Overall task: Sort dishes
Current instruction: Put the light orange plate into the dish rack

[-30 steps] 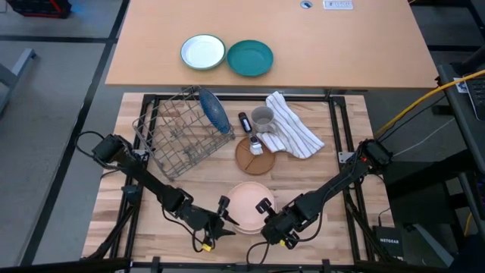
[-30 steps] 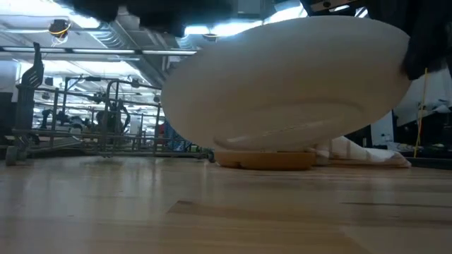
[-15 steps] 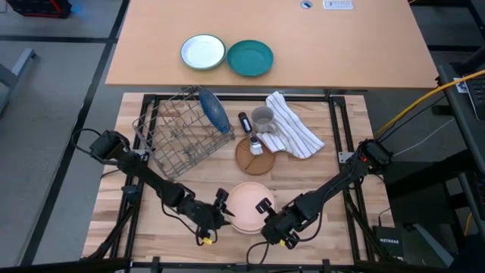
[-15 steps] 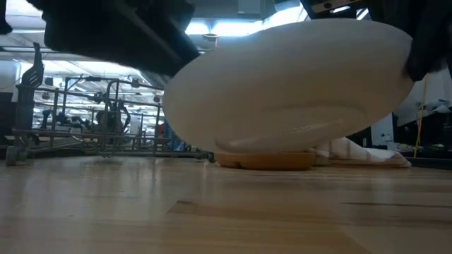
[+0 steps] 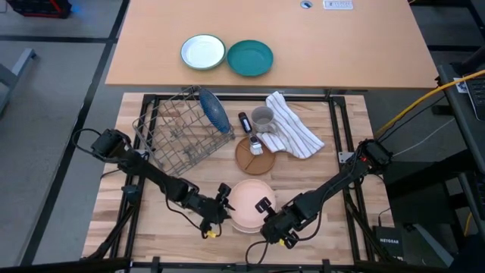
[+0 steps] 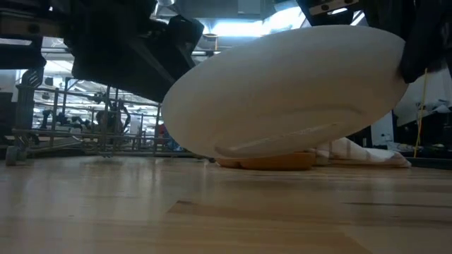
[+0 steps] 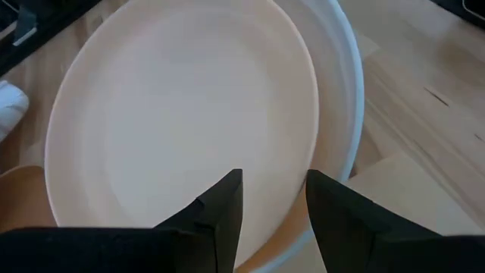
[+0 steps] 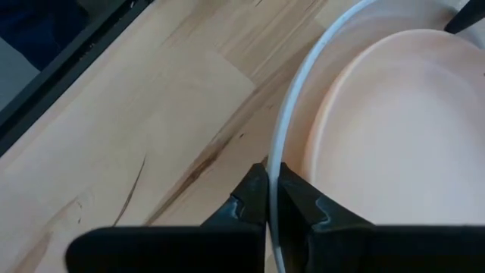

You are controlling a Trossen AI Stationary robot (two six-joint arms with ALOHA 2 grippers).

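Near the table's front edge, the stiff, smooth pink plate [image 5: 246, 205] is pinched at its rim by the right gripper [image 5: 267, 224]; the left gripper [image 5: 220, 213], fingers spread, is poised at the opposite rim.

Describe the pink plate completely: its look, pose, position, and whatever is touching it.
The pink plate is round, pale salmon, smooth and glazed-looking, with a shallow well and a thin pale rim. It sits near the table's front edge, in front of the wooden plate, lifted and tilted, its left side lower. The right gripper is shut on its rim. The left gripper is open at the opposite edge, its fingers over the plate; contact is unclear.
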